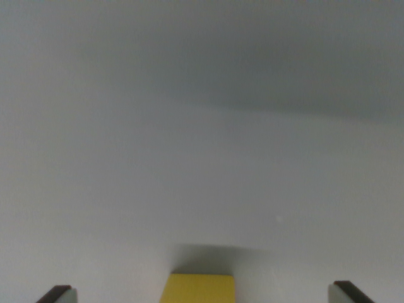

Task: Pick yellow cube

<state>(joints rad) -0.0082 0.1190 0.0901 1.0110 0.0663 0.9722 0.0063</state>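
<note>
Gripper (203, 295): both fingertips (58, 294) visible at the bottom corners of the frame, spread wide apart, neither touching anything. Yellow cube (197, 288) sits at bottom centre between them, clear of both, resting on a plain grey-white surface (202, 158) with its shadow directly above.

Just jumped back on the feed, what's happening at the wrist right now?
The arm's hand is open and lined up over the yellow cube, which sits at the bottom edge of the wrist view between the two fingertips, clear of both. The cube rests on a plain pale grey surface and casts a shadow behind it. Nothing is gripped yet; the fingers are apart with gaps on either side.
</note>
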